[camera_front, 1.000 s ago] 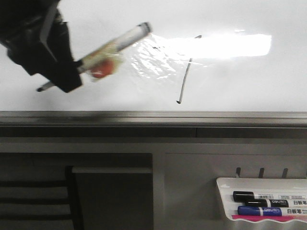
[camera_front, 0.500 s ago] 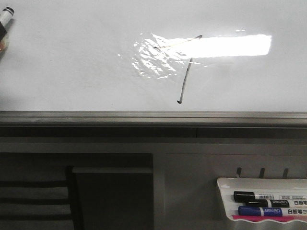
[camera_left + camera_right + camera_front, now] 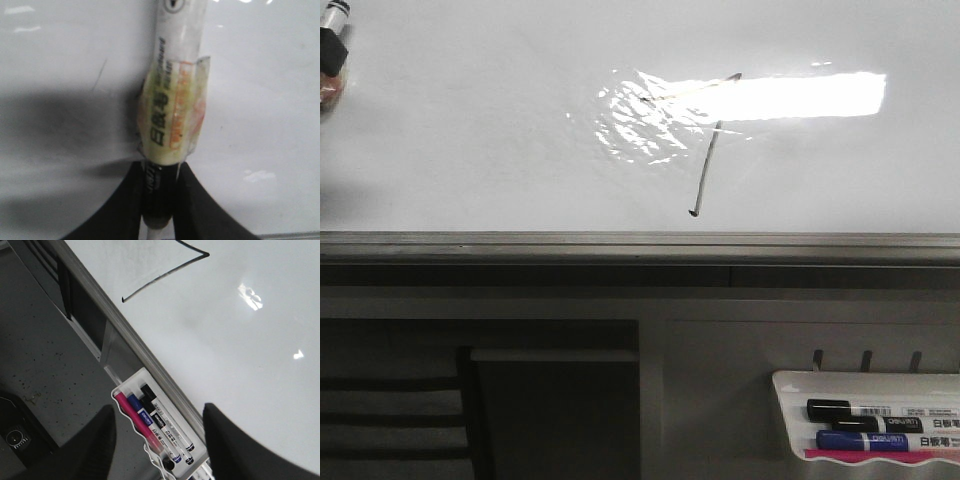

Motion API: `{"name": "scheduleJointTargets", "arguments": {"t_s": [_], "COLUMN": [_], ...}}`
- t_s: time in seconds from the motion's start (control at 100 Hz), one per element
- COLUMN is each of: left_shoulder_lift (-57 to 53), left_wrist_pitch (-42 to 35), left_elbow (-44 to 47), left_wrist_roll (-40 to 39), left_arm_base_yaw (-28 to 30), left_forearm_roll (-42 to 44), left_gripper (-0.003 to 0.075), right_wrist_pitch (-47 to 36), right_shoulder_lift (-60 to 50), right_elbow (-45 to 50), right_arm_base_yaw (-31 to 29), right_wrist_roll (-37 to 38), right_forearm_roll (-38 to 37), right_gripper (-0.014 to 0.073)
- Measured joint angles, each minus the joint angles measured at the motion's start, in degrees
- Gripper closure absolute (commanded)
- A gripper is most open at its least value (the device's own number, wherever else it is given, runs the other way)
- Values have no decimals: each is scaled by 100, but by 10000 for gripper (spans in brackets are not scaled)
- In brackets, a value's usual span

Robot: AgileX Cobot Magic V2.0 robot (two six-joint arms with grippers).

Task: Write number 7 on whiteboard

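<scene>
The whiteboard [image 3: 470,140] fills the upper front view, with a bright light reflection. The number 7 [image 3: 708,160] is drawn on it as a thin dark mark, a short top stroke and a long down stroke; it also shows in the right wrist view [image 3: 165,274]. My left gripper [image 3: 160,200] is shut on a marker [image 3: 172,105] wrapped in clear tape, over the whiteboard [image 3: 260,100]. In the front view only part of the marker and a black fingertip show at the far left edge. My right gripper [image 3: 160,440] is open and empty above the marker tray [image 3: 155,425].
The board's grey metal frame edge [image 3: 640,245] runs across below the writing. A white marker tray [image 3: 865,420] holding black, blue and pink markers hangs at the lower right. A dark chair back [image 3: 395,400] stands lower left.
My left gripper with the marker has moved left, away from the drawn 7, and almost out of the front view. The 7 is unchanged.
</scene>
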Motion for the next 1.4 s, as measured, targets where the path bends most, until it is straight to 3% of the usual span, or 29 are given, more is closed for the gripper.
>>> {"name": "scheduleJointTargets", "arguments": {"t_s": [0.33, 0.4, 0.57, 0.64, 0.84, 1.1, 1.26, 1.4], "left_shoulder_lift": [115, 128, 155, 160, -150, -1574, -2414, -2999], "left_wrist_pitch": [173, 173, 286, 398, 840, 1104, 911, 225], "left_elbow": [0, 0, 0, -38, -259, -273, 256, 1152], "left_wrist_roll": [-26, -26, -26, -26, -26, 670, 931, 981], "left_arm_base_yaw": [0, 0, 0, 0, 0, -382, -1022, -1512], "left_forearm_roll": [-240, -252, -252, -252, -134, -61, -61, -23], "left_gripper": [717, 654, 413, 371, 373, 373, 373, 373], "right_wrist_pitch": [-46, -46, -58, -58, 69, 248, -254, -1042], "right_shoulder_lift": [0, 0, 0, 0, 0, -306, -773, -1208], "right_elbow": [0, 0, 0, 0, 0, 0, 406, 1187], "right_arm_base_yaw": [0, 0, 0, 0, -10, -21, -44, -47], "right_wrist_roll": [15, 15, 15, 38, 879, 3368, 3854, 3886], "right_forearm_roll": [0, 0, 0, 0, -83, -1060, -1096, -1259], "right_gripper": [239, 239, 239, 239, 241, 257, 340, 418]}}
